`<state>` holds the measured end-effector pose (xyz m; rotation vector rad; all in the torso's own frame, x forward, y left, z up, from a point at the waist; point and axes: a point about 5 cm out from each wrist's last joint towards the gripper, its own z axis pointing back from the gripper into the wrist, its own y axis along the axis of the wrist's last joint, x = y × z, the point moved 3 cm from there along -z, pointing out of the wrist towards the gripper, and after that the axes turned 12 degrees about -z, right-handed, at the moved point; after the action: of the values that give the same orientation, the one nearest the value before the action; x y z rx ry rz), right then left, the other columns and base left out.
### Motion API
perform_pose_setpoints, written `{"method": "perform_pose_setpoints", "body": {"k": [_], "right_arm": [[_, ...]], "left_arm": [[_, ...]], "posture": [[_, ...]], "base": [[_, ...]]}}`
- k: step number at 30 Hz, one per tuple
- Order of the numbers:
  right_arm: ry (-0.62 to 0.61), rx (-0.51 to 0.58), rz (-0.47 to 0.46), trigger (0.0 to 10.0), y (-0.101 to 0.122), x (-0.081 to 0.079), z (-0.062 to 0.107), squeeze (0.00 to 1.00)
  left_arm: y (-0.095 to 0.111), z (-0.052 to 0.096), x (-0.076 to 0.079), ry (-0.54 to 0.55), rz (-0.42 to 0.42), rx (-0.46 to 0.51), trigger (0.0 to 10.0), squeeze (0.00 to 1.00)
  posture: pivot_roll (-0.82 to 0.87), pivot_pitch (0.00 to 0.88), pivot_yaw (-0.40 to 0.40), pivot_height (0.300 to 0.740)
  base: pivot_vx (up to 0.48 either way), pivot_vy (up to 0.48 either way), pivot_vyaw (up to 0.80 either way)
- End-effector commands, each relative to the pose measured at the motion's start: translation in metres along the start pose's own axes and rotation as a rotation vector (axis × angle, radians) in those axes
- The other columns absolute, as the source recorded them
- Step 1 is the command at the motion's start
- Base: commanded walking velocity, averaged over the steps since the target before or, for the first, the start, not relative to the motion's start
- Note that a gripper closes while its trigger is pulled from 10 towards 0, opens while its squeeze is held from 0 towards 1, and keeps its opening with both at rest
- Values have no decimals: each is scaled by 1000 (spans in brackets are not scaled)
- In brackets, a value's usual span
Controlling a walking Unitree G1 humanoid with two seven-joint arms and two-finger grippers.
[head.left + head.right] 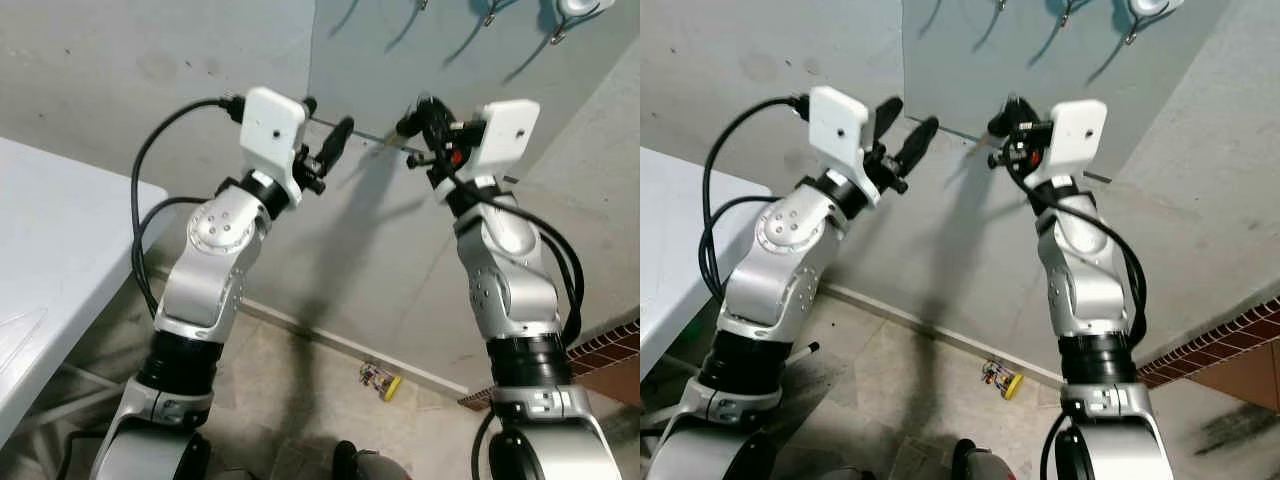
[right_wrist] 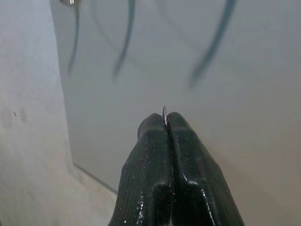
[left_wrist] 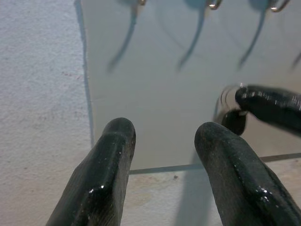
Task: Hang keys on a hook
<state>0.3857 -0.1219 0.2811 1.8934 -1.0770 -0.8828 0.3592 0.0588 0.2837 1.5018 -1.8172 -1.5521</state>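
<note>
Hooks (image 1: 490,15) on the grey board (image 1: 400,60) are cut by the frame top; I mostly get their shadows. In my right claw (image 2: 165,120), pinched together, just a thin metal sliver of key ring (image 2: 164,113) shows; a key with a black head hangs below the fingertips. Small colourful object on the floor (image 1: 380,380) by the wall is too small to identify. White worktop (image 1: 50,270) runs off the left edge.

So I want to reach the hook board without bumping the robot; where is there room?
Free: the board, bare between the hooks above and the grippers below, and the white table at the robot's left. Crowded: the narrow gap between the open left gripper and the right gripper, shut on a key ring.
</note>
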Motion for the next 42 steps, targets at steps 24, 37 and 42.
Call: {"method": "perform_pose_setpoints", "body": {"k": [24, 37, 42], "right_arm": [[52, 284, -110, 10000, 51, 10, 16, 0], [83, 282, -105, 10000, 56, 8, 20, 0], [78, 233, -91, 10000, 46, 9, 23, 0]], "left_arm": [[22, -7, 4, -33, -4, 67, 10000, 0], [25, -6, 15, -87, -2, 83, 10000, 0], [29, -6, 25, -128, -7, 97, 10000, 0]], "posture": [[32, 207, -37, 740], [30, 204, -36, 740], [30, 204, -36, 740]], "base": [[0, 0, 0], [0, 0, 0], [0, 0, 0]]}}
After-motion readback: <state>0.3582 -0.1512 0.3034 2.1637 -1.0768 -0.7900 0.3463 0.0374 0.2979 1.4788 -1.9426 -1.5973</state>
